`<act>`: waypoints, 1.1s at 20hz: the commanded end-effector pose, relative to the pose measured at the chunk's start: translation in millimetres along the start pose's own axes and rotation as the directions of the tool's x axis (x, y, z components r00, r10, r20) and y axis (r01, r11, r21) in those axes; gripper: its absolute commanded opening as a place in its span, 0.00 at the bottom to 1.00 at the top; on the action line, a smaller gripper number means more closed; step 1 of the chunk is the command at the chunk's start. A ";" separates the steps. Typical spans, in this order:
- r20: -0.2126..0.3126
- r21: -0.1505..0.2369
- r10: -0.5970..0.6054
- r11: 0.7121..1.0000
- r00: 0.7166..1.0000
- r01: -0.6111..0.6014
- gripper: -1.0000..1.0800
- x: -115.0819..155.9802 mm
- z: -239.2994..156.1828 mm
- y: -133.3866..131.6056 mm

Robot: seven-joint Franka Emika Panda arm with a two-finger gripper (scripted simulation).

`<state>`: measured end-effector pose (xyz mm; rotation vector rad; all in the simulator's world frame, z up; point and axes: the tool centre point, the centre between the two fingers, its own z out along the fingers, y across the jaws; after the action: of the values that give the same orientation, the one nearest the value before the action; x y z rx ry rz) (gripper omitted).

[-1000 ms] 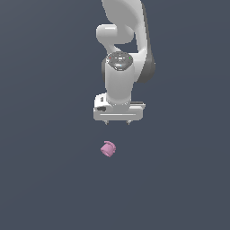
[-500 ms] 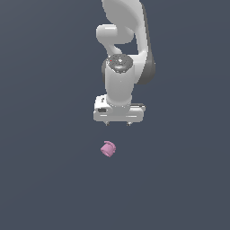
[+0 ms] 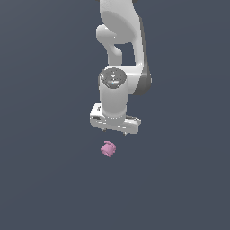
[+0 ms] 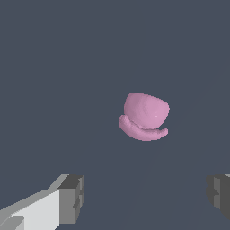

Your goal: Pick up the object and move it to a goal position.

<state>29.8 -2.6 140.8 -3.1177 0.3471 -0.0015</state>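
The object (image 3: 108,149) is a small pink stubby piece lying on the dark grey floor. In the wrist view the object (image 4: 144,116) shows a rounded body with a flared rim along one side. My white gripper (image 3: 113,130) hangs just above it, slightly toward the exterior view's right. It is open, with nothing between its grey fingertips (image 4: 72,198). The wrist view places the gripper (image 4: 146,197) with the pink piece lying beyond the gap between the fingers, apart from both.
The white arm (image 3: 122,49) rises straight up behind the gripper to the picture's upper edge. Plain dark grey ground (image 3: 45,179) lies all around.
The gripper has come down a little toward the pink piece and shifted slightly to the exterior view's left. The pink piece has not moved.
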 end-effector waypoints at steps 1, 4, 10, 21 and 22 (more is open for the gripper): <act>0.001 0.000 0.073 0.997 0.997 -0.073 0.96 9.7 11.0 4.5; 0.001 -0.001 0.153 0.988 0.988 -0.153 0.96 20.1 23.4 9.5; 0.000 -0.003 0.264 0.965 0.965 -0.264 0.96 33.9 41.7 16.9; 0.000 -0.005 0.311 0.950 0.950 -0.311 0.96 39.4 51.9 20.5; 0.000 -0.005 0.312 0.950 0.950 -0.312 0.96 39.4 53.8 20.7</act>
<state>64.0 -31.1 89.1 -3.0284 0.8354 0.0001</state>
